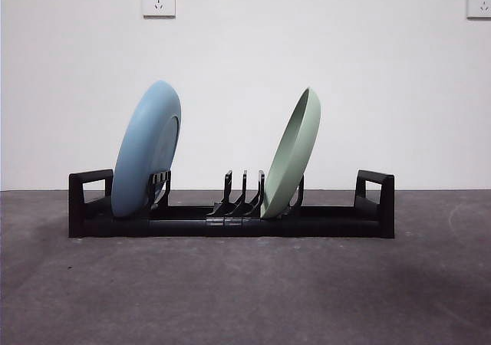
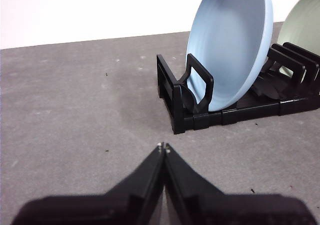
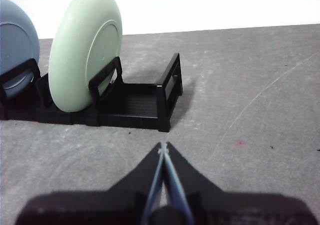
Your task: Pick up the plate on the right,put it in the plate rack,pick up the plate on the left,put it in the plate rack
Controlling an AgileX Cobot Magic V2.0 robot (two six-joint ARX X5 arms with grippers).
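Plates were both standing in the plate rack point(image 1: 230, 224) on the table point(image 1: 245, 291): the blue plate point(image 1: 146, 149) near one end handle, the green plate point(image 1: 292, 155) past the middle prongs. We saw the left gripper point(image 2: 163, 145) and right gripper point(image 3: 163, 145) pinched shut, holding nothing, each well clear of the rack. We judged the placing done; what remained was keeping both arms away, since either leaning plate could tip if nudged.

A low front camera is facing my rack point(image 1: 230, 224) side-on; my wrist cameras are eyeing its opposite ends, sharing both plates.
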